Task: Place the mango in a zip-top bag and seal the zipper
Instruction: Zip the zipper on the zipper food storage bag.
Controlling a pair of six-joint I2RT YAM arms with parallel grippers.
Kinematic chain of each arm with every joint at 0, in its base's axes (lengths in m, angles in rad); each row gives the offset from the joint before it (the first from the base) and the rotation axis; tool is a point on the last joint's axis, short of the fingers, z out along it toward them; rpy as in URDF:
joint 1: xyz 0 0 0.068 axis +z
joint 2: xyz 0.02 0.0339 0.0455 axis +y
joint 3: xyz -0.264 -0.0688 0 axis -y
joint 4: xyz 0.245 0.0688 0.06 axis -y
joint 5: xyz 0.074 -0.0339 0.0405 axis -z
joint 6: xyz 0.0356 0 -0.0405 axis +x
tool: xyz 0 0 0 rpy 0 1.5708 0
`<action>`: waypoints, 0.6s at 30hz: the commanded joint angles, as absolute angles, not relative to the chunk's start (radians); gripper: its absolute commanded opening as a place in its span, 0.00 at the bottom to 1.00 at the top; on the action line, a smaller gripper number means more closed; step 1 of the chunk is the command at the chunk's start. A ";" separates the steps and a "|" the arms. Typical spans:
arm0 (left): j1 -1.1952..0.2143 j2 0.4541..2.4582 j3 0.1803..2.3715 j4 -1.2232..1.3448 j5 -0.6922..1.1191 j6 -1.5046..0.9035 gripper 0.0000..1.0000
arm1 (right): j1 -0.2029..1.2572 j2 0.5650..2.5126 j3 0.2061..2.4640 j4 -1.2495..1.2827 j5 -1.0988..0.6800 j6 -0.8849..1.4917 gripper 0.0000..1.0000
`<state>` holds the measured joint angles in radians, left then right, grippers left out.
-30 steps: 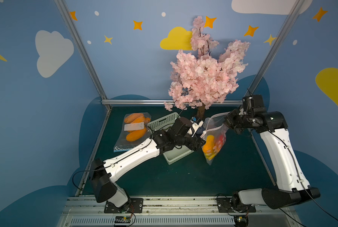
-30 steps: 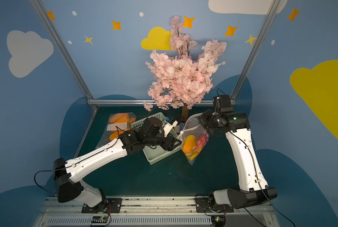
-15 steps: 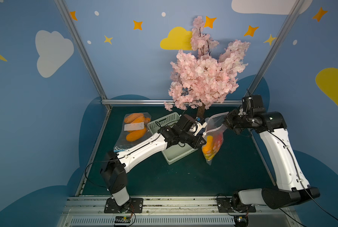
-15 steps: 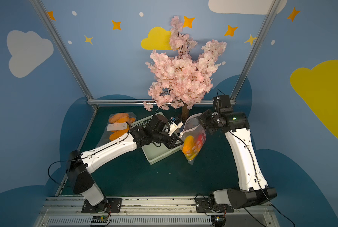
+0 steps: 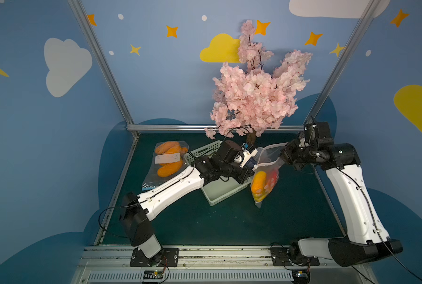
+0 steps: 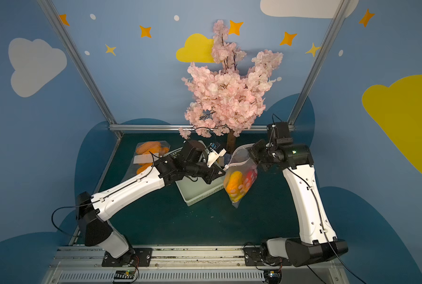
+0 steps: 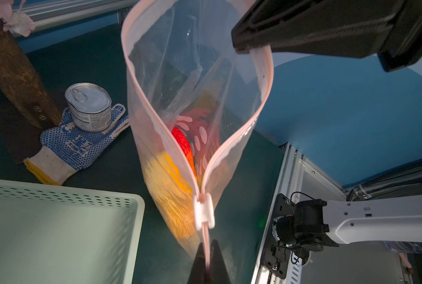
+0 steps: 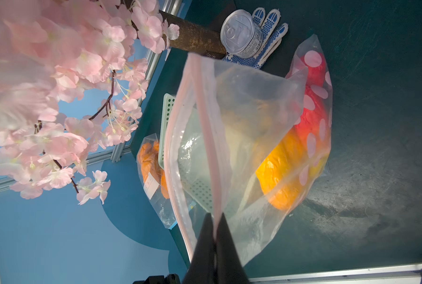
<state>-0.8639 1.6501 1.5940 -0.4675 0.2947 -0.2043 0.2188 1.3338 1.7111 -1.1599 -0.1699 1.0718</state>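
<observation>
Mango [image 5: 258, 183] sits low inside the zip-top bag [image 5: 270, 157], yellow-orange with a red side, and the bag hangs over the counter [image 5: 229, 221] just right of the mint basket [image 5: 219, 194]. Our left tool [image 7: 207, 248] is pinched tight on the near-left end of the pink zipper strip [image 7: 264, 81], with the white slider [image 7: 203, 212] just beyond its tips. Our right tool [image 8: 214, 221] is clamped partway along one lip of the bag's mouth. The mouth gapes between them. We judge that placing is done and sealing remains: the zipper's long axis runs from left tool to right tool, so the slider must travel rightward, and the left arm is nearer to it.
</observation>
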 commanded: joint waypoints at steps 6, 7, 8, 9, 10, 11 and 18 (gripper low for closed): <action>-0.858 1.688 1.666 -0.554 0.395 -0.139 0.03 | 0.209 1.300 1.697 -1.125 -0.216 1.021 0.00; -0.859 1.686 1.676 -0.567 0.393 -0.124 0.03 | 0.207 1.299 1.697 -1.120 -0.219 1.003 0.00; -0.859 1.686 1.688 -0.585 0.389 -0.105 0.03 | 0.202 1.295 1.702 -1.119 -0.222 0.974 0.00; -0.859 1.686 1.700 -0.606 0.389 -0.081 0.03 | 0.199 1.292 1.706 -1.111 -0.227 0.932 0.00; -0.858 1.684 1.712 -0.624 0.389 -0.060 0.03 | 0.194 1.287 1.702 -1.086 -0.246 0.885 0.00; -0.859 1.683 1.726 -0.646 0.394 -0.032 0.03 | 0.188 1.278 1.685 -1.035 -0.279 0.801 0.00; -0.848 1.688 1.826 -0.757 0.497 0.139 0.03 | 0.169 1.168 1.552 -0.786 -0.530 0.251 0.33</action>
<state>-0.8566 1.6840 1.7863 -0.6868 0.4297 0.0307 0.1665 1.2182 1.5646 -0.9329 -0.3927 0.5510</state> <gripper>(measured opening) 0.048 0.312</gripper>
